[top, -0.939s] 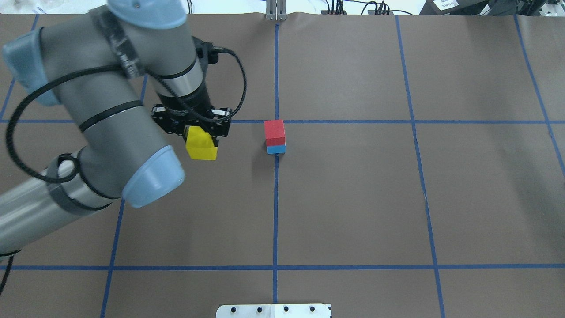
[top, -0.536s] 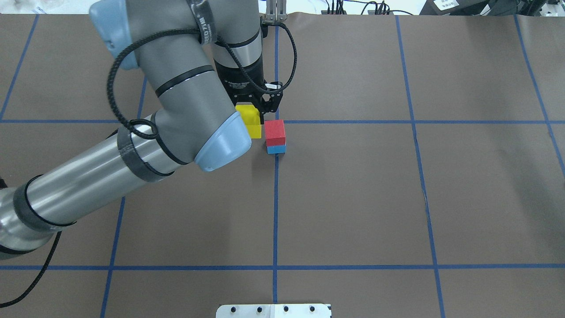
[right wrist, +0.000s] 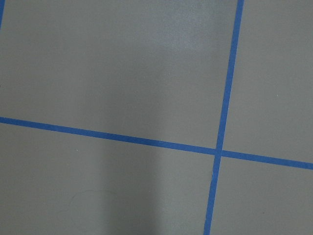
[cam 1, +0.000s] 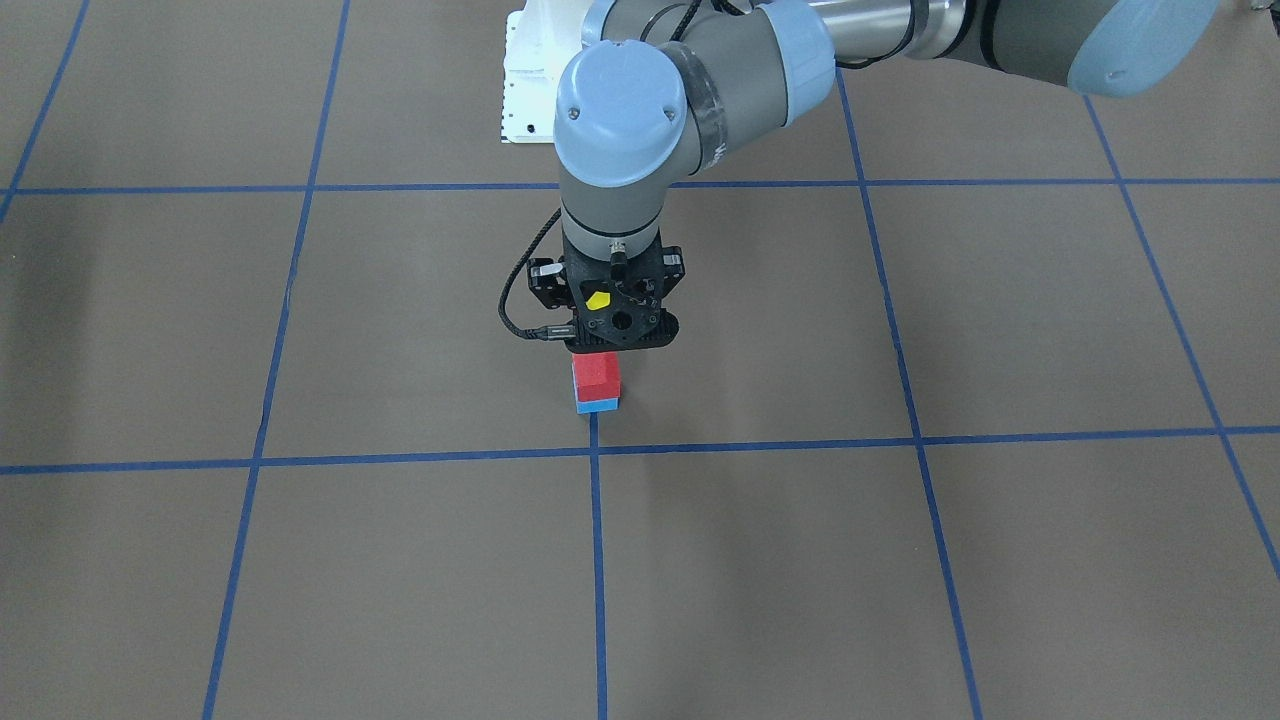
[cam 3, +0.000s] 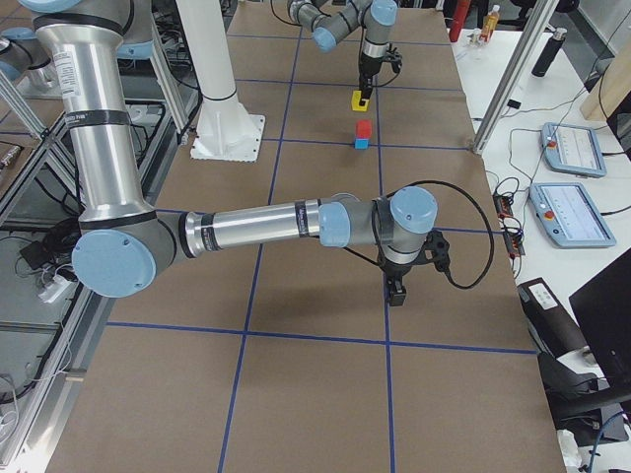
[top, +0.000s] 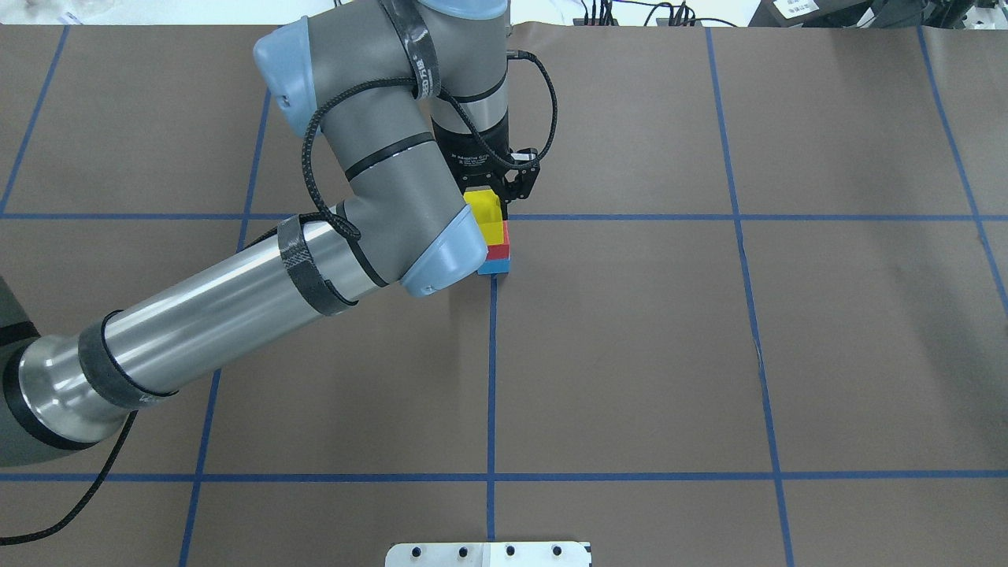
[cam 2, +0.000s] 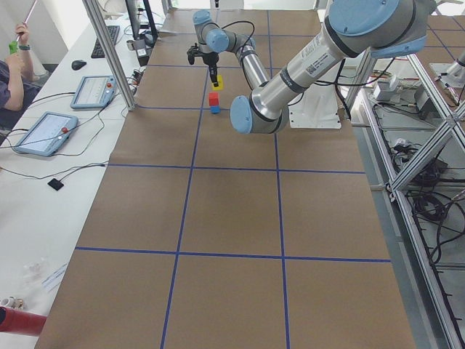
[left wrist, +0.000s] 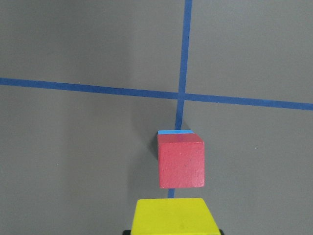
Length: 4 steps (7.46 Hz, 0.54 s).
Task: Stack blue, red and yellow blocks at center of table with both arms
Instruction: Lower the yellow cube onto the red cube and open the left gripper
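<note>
The left tool is clamped on the yellow block and holds it in the air close to the stack, apart from the red block. The red block sits on the blue block, which stands on the brown worktop just beside a crossing of blue tape lines. The right tool hangs low over the worktop, well apart from the stack, and I cannot tell whether its fingers are apart or together.

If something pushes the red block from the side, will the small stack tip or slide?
Probably the red block would slide off first: it merely rests on the blue block, flat on flat. They stand only two high, so tipping seems unlikely. Flat sides: no rolling.
</note>
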Tool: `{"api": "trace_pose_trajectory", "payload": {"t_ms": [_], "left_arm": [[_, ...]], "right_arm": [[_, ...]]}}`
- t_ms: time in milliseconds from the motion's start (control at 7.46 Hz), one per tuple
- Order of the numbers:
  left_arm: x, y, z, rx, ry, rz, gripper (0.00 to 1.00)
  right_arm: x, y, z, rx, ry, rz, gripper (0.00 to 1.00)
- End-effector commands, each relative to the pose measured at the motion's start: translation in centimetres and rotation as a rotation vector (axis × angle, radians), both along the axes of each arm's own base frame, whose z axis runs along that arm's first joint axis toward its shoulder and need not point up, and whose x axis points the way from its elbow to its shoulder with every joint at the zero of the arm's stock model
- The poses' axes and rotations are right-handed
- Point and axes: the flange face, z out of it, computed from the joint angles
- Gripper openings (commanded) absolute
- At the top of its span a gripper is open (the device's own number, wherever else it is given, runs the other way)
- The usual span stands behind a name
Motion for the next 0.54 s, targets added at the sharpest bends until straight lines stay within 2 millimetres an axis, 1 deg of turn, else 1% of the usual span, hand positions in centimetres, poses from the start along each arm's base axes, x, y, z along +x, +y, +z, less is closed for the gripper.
{"api": "trace_pose_trajectory", "payload": {"t_ms": [0, 268, 402], "left_arm": [[1.81, -0.43, 0.44, -0.007, -0.002, -0.001, 0.0], [2.79, -1.29, 0.02, -0.012, -0.024, 0.002, 0.0], [2.79, -1.31, 0.01, -0.009, -0.023, 0.002, 0.0]], "right_arm": [[0.0, 0.0, 0.07, -0.001, 0.0, 0.0, 0.99], [0.02, 0.0, 0.08, -0.001, 0.002, 0.0, 0.99], [0.02, 0.0, 0.09, -0.001, 0.002, 0.0, 0.99]]}}
